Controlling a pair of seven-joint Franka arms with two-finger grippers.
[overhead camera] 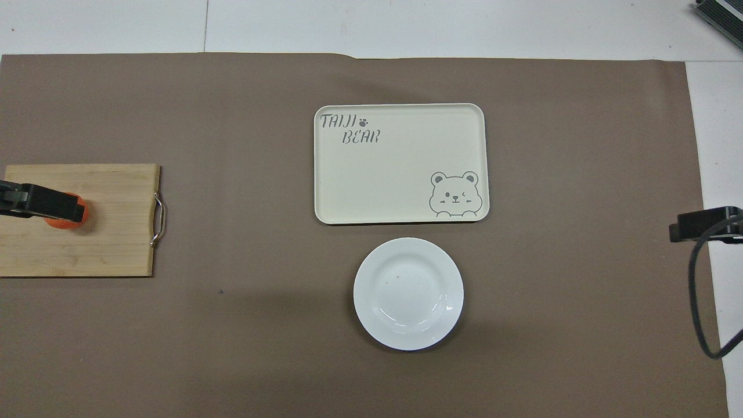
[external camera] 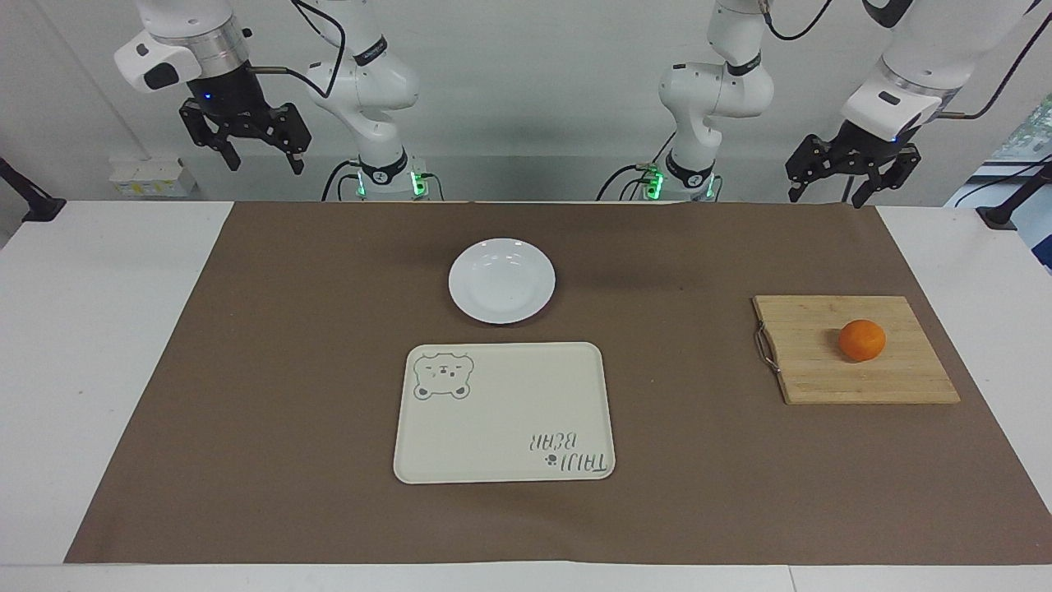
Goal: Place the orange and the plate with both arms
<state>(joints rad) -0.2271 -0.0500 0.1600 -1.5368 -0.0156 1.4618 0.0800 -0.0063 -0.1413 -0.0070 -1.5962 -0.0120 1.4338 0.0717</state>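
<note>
Left claw (external camera: pixel 850 184) hangs high in the air at the left arm's end of the table, fingers spread, holding nothing — the orange (external camera: pixel 862 339) sits well below it on the wooden board (external camera: pixel 822 374), untouched. Right claw (external camera: pixel 246 148) hangs high at the right arm's end, fingers likewise apart and empty. The plate (external camera: pixel 502 280) lies on the brown mat (external camera: pixel 246 370) between the two claws, well apart from both, just beside the cream tray (external camera: pixel 504 415), on the side nearer the robots.
</note>
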